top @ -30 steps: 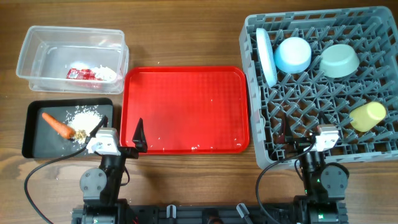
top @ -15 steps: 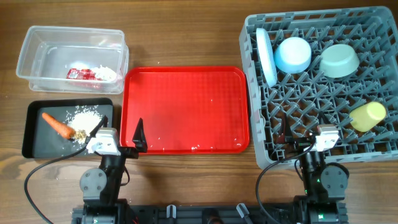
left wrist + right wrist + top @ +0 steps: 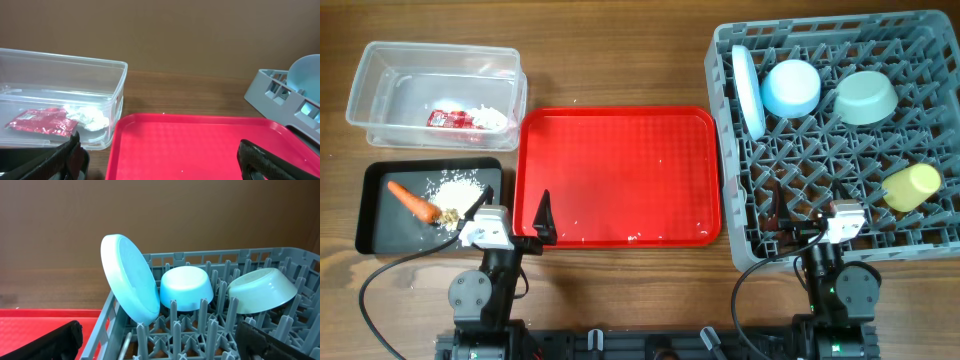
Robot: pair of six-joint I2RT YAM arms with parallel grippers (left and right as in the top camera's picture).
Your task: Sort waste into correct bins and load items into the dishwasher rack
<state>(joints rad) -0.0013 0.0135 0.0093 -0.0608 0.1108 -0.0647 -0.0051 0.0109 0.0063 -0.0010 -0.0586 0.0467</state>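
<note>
The wooden table [image 3: 620, 55] carries four things: a clear tub [image 3: 436, 47] at far left, a black tray [image 3: 370, 205] just nearer, a red tray [image 3: 620, 170] in the middle, and a grey rack [image 3: 820, 170] at right.

Overhead looks straight down on the whole table [image 3: 620, 60]. Wrist cams sit low at the near edge, facing far; both catch the red tray [image 3: 620, 180] and rack [image 3: 840, 170].
</note>
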